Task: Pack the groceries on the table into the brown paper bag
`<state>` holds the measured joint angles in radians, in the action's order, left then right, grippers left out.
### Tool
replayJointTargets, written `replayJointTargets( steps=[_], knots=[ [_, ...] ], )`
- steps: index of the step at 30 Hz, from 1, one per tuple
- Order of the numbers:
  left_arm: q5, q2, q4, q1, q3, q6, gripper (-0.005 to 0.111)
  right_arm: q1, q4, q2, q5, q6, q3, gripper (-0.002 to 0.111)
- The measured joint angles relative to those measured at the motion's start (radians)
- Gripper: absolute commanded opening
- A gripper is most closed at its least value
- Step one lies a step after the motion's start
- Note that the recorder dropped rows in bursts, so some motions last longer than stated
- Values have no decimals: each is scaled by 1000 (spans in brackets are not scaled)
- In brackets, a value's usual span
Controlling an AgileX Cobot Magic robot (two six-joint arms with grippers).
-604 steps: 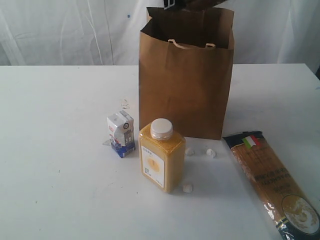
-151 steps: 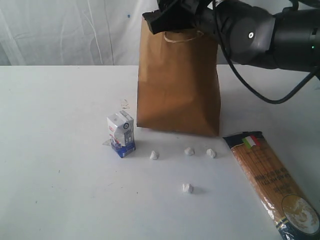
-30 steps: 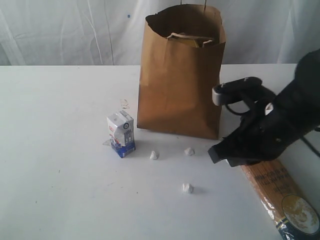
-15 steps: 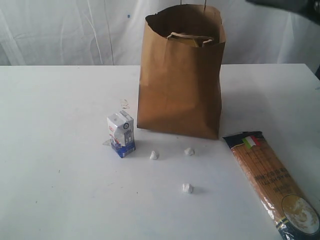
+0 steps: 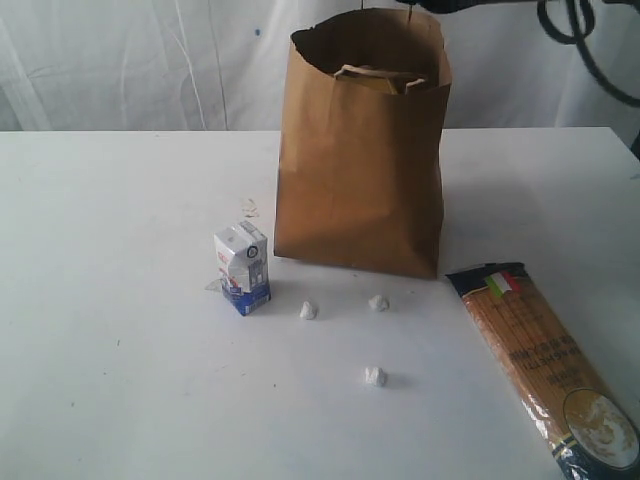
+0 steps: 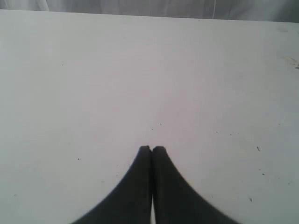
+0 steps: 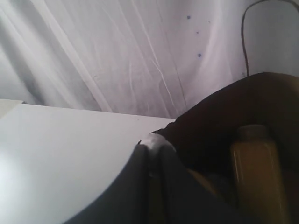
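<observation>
Groceries sit on a wide white table [image 5: 120,330] in front of a pale curtain [image 5: 130,60]. A tall brown paper bag [image 5: 360,170] stands upright near the middle of the table, its mouth open and one twisted handle folded down at the front rim and the other standing up above the back rim.

A small white-blue carton [image 5: 242,268] stands upright just beside the bag's lower left corner, not touching it. A long spaghetti packet [image 5: 545,370] lies flat to the right of the bag, its near end running toward the corner of the exterior view.

Three small white crumbs [image 5: 308,310] lie on the bare table in front of the bag, between the carton and the packet.

A dark arm part and a looping black cable [image 5: 585,45] show at the top right edge, above the bag.

The right wrist view shows the right gripper [image 7: 153,148] over the bag's open mouth, its jaws pressed together and pinching a white lump [image 7: 157,140] at the tips. A yellow bottle [image 7: 254,163] stands inside the bag beneath it.

The left gripper [image 6: 151,150] hangs over bare table with its jaws pressed together and holding nothing.
</observation>
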<state>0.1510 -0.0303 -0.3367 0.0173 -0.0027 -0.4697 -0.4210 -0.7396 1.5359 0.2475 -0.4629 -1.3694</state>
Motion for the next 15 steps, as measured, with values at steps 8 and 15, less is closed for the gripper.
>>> replayJointTargets(
  steps=[8,15],
  knots=[
    [0,0,0,0,0,0,0,0,17,75,-82,-4,-15,35],
    [0,0,0,0,0,0,0,0,36,65,-57,-4,-17,35]
  ],
)
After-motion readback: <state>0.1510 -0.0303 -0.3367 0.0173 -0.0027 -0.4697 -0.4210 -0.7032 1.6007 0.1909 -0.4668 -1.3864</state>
